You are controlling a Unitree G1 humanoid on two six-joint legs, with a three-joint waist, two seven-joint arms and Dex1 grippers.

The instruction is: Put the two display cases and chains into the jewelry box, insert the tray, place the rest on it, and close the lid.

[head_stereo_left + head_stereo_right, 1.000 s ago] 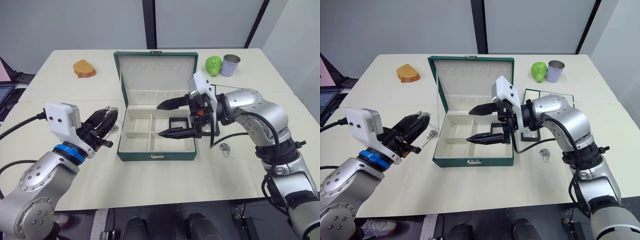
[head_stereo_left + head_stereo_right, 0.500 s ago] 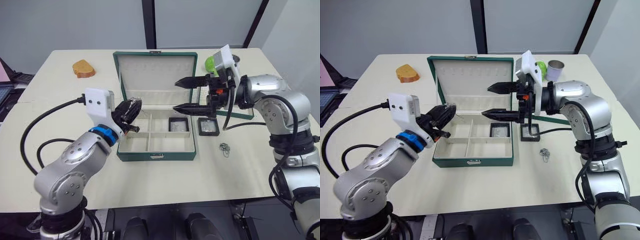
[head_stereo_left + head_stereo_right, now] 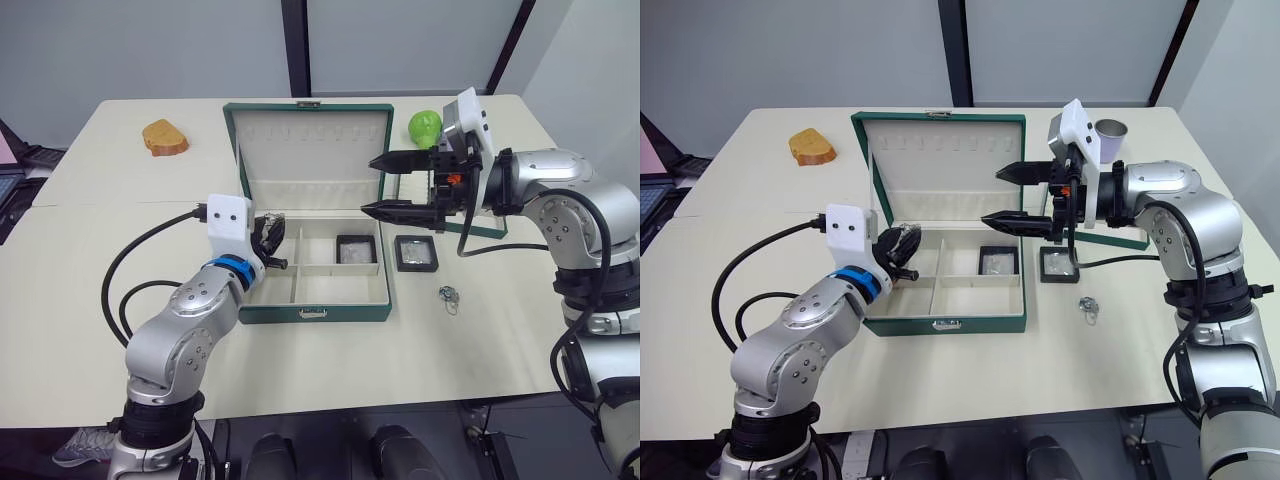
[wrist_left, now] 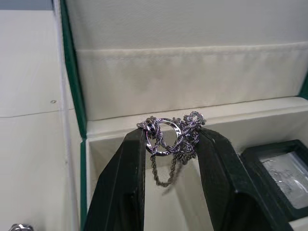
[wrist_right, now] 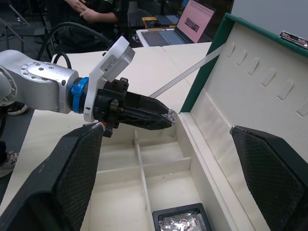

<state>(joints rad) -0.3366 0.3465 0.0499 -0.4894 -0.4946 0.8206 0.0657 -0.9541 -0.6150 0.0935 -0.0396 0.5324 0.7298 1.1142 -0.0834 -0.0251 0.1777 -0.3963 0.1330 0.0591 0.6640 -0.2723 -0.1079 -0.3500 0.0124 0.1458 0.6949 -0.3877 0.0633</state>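
While one display case (image 3: 356, 249) lies in the jewelry box (image 3: 310, 300), the left pincer (image 4: 169, 144) grips a chain (image 4: 168, 137).

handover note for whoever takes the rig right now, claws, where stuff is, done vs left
Left claw: shut on a chain, held over the back left compartment of the jewelry box.
Right claw: open and empty, above the box's right side.
Done: one display case lies in the back right compartment; the lid stands open.
Left: drop the held chain in; put in the second display case, on the table right of the box, and the second chain, on the table nearer the front edge. Then insert the tray, behind the right arm, place the rest on it, and close the lid.
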